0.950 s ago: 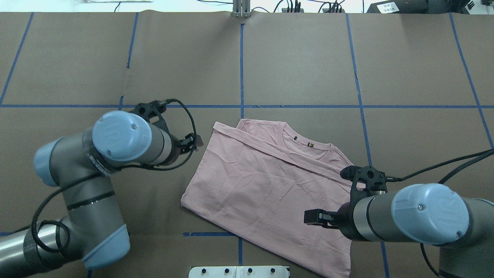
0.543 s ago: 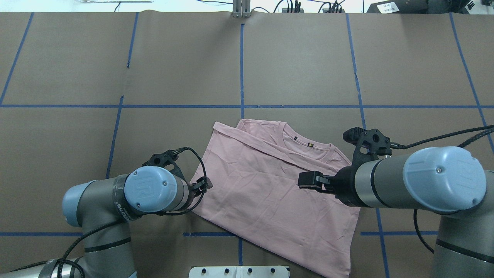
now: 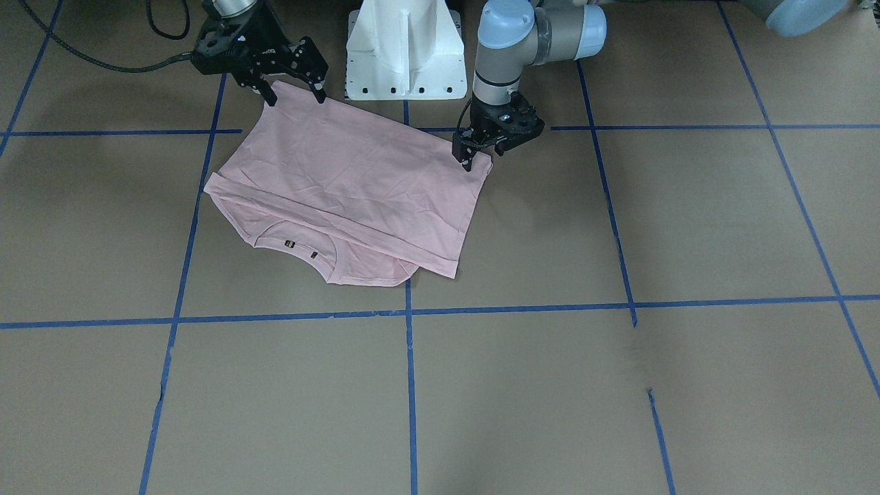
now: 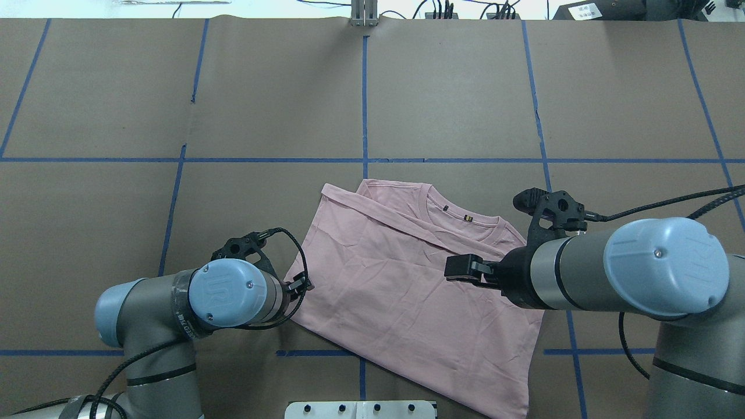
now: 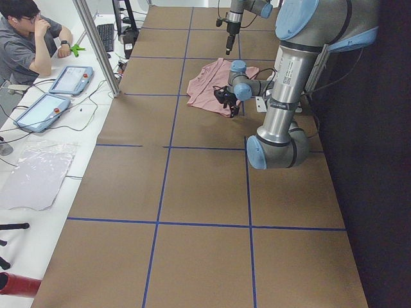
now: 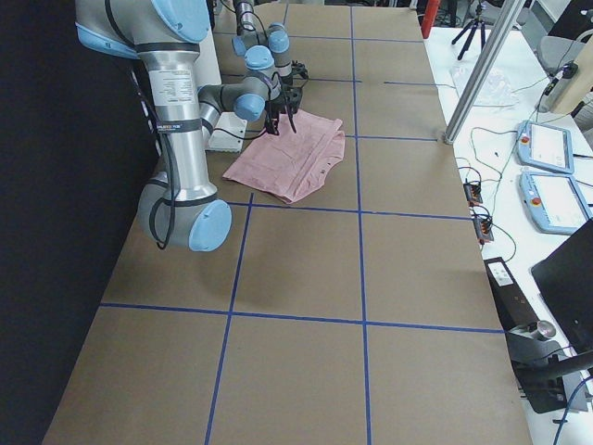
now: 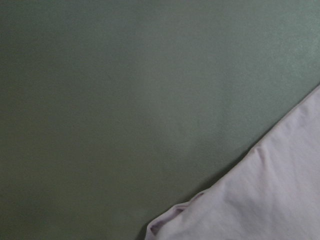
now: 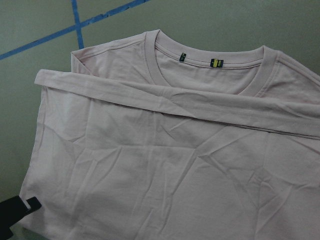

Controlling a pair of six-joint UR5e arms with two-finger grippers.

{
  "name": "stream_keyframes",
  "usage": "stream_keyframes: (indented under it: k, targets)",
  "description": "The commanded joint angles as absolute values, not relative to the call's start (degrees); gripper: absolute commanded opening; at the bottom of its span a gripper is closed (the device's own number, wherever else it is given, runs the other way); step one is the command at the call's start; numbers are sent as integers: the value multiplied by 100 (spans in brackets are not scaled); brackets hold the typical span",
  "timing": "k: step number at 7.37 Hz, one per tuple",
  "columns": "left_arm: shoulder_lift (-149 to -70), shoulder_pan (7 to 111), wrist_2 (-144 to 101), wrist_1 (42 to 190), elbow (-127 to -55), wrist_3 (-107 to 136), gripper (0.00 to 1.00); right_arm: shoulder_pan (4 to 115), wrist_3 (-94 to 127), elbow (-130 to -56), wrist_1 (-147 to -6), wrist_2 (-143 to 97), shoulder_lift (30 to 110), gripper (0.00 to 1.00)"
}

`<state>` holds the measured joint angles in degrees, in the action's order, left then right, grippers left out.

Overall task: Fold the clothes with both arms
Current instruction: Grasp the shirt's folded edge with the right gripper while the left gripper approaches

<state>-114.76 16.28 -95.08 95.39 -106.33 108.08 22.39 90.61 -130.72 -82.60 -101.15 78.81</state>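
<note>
The pale pink T-shirt (image 4: 401, 291) lies folded on the brown table, front up, with a sleeve strip folded across below the ribbed collar (image 4: 465, 218). The print is hidden. My left gripper (image 3: 476, 155) is low at the shirt's near left corner, fingers apart, holding nothing that I can see. The left wrist view shows only that corner (image 7: 270, 200) and bare table. My right gripper (image 3: 293, 94) is open and hangs above the shirt's right half. The right wrist view looks down on the shirt (image 8: 150, 165), with one fingertip (image 8: 15, 212) at its lower left.
The white pedestal base (image 3: 405, 48) stands at the table's near edge, close to the shirt. Blue tape lines (image 4: 365, 105) grid the brown table cover. An operator (image 5: 26, 38) sits at the far side by two tablets (image 5: 70, 78).
My left gripper has come back toward the robot, from beside the shirt's left edge to its near left corner. My right gripper has moved away from the robot and leftward over the shirt.
</note>
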Motion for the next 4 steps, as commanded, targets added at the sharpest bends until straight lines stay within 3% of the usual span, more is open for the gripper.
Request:
stream_keyframes:
  k: [1,4]
  targets:
    - [-11461,1617,-9353,9536,-10670,10811,0,2259,9062,-13069,-8262,-10160,7875,100]
    - [-11470,1617,-9378,9501,-10687,10784,0,2303,9062,-13078,-8262,-10151,7875,100]
